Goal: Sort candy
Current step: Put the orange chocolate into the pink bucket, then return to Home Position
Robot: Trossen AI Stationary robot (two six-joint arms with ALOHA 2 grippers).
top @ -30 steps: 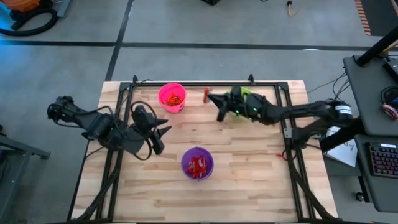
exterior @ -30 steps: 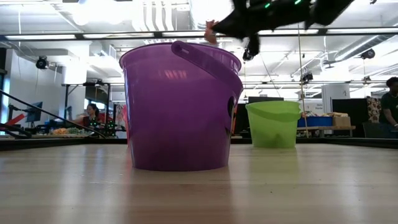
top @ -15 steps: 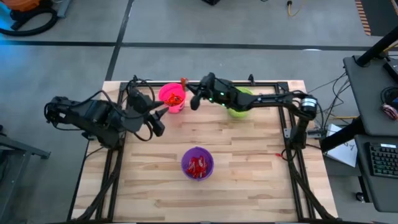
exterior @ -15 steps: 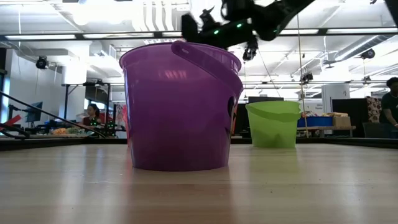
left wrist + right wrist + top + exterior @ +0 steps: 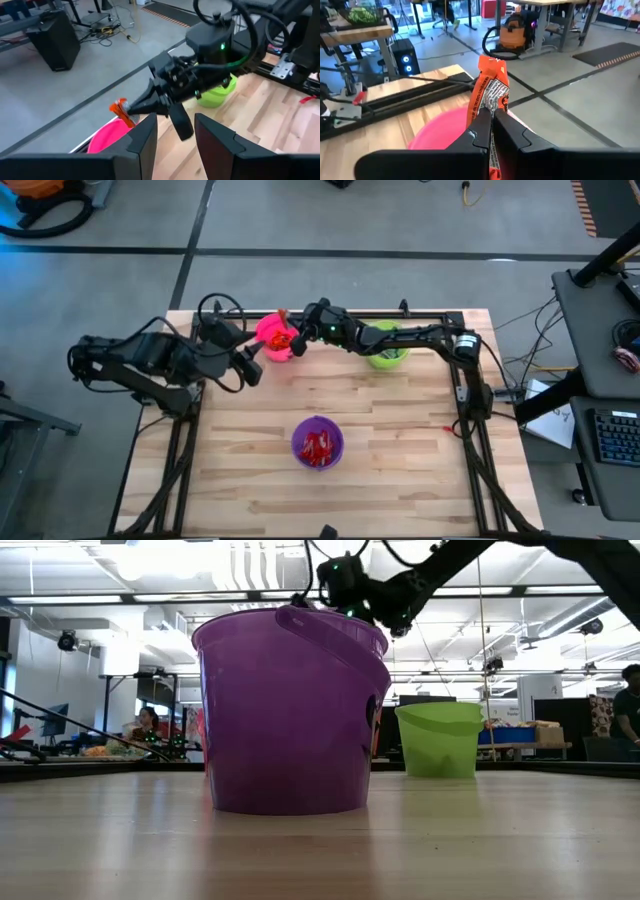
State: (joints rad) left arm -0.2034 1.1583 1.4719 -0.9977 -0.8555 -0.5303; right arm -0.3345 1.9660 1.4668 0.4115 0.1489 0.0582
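Left gripper (image 5: 252,363), spread and empty, at nine o'clock of the pink cup (image 5: 276,337) on the counter (image 5: 400,430). Right gripper (image 5: 292,340), pinching an orange candy (image 5: 489,97), over that cup's three o'clock rim; long axis upright, release straight down. Visible in right wrist view: wrapper end above fingertips (image 5: 482,131).

held candy (image 5: 490,102): orange wrapper, white panel with dark print
pink cup (image 5: 268,330): bright pink, red and orange candies inside
purple cup (image 5: 318,443): violet, red candies (image 5: 318,447) inside
green cup (image 5: 439,739): lime green
table (image 5: 400,450): pale wood planks, black frame rails
arms: dark, small green lights on the right one
left gripper (image 5: 175,139): dark grey fingers
right gripper (image 5: 492,131): black fingers
floor: grey with dark lines
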